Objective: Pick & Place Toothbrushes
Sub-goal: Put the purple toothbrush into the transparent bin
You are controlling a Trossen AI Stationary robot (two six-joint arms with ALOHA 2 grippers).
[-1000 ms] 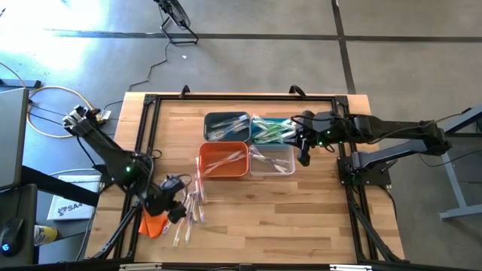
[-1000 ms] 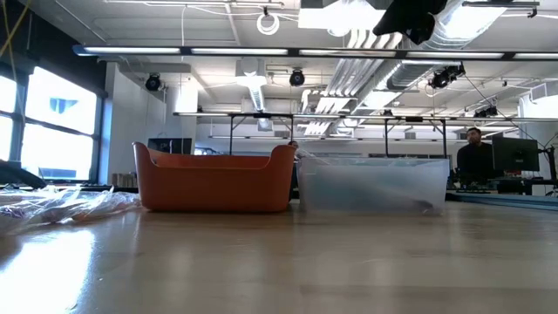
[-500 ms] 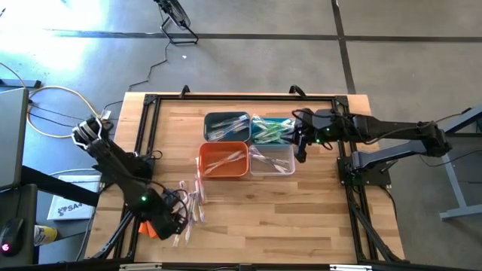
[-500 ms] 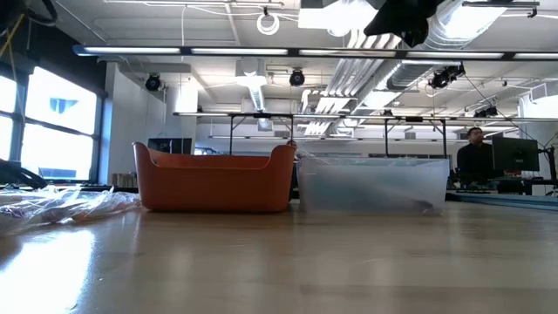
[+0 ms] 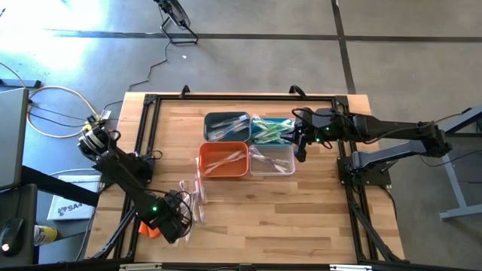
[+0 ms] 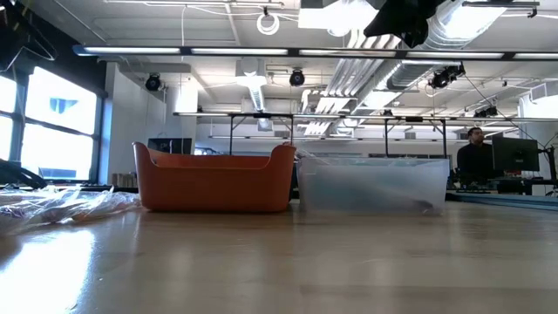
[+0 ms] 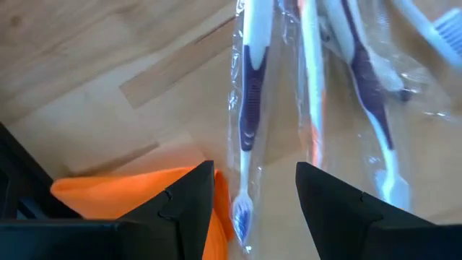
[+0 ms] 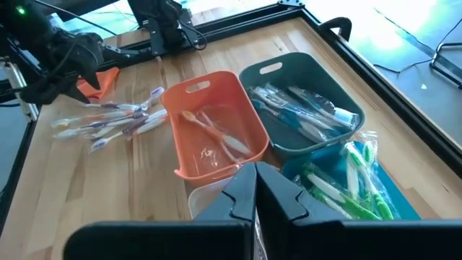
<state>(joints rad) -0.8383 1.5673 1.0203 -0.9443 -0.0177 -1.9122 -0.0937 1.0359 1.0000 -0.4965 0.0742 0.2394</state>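
High view: four bins sit clustered mid-table, the orange bin (image 5: 224, 159) with the clear bin (image 5: 274, 159) touching its right side, grey bin (image 5: 227, 126) behind it, teal bin (image 5: 273, 130) behind the clear one; all hold wrapped toothbrushes. A loose pile of toothbrushes (image 5: 195, 197) lies on the wood just front-left of the orange bin. Left gripper (image 5: 175, 226) is low at the front end of that pile, beside an orange cloth (image 5: 148, 227); fingers too small to read here. Right gripper (image 5: 301, 150) hangs at the clear bin's right edge, well apart from the pile. Low view: orange bin (image 6: 214, 179) and clear bin (image 6: 373, 182) side by side, wrapped pile (image 6: 65, 206) to the left of the orange bin, a dark arm part up top, a person (image 6: 473, 155) far behind beyond the clear bin. Left wrist view: left gripper (image 7: 253, 195) fingers apart, straddling the head end of one wrapped white-and-purple toothbrush (image 7: 247, 108), not clamped; orange cloth (image 7: 137, 195) just beside one finger; more wrapped brushes alongside. Right wrist view: right gripper (image 8: 256, 189) fingers together, holding nothing, above the clear bin's rim next to the orange bin (image 8: 211, 132); grey bin (image 8: 299, 101) and teal bin (image 8: 361, 184) with green brushes beyond; pile (image 8: 108, 119) on the far side of the orange bin.
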